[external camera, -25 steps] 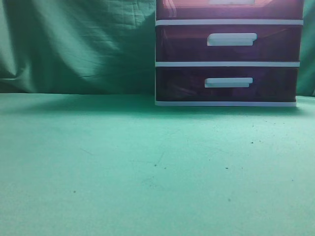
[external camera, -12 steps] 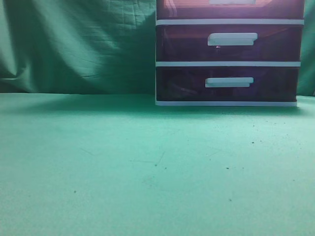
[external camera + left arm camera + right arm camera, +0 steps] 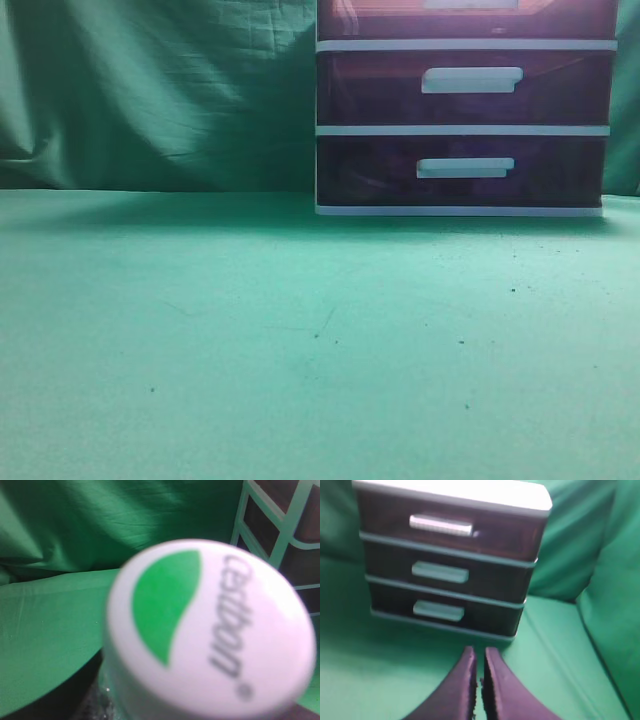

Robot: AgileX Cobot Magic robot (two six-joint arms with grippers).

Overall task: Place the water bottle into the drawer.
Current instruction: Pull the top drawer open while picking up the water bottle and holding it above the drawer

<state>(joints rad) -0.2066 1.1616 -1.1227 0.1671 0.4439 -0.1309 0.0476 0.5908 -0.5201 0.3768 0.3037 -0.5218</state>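
The water bottle (image 3: 210, 635) is seen cap-first, filling the left wrist view beside the drawer unit (image 3: 280, 535); the left gripper's hold cannot be told. The right gripper (image 3: 479, 690) is seen pressed nearly closed and empty, facing the shut top drawer (image 3: 445, 527).

The white bottle cap (image 3: 210, 630) carries a green leaf mark and blurred grey lettering that seems to read "cestbon", with a small registered sign.

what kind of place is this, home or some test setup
Most likely a staged test setup, not a home: green cloth drapes the backdrop and covers the table, and a lone three-drawer unit stands on it.
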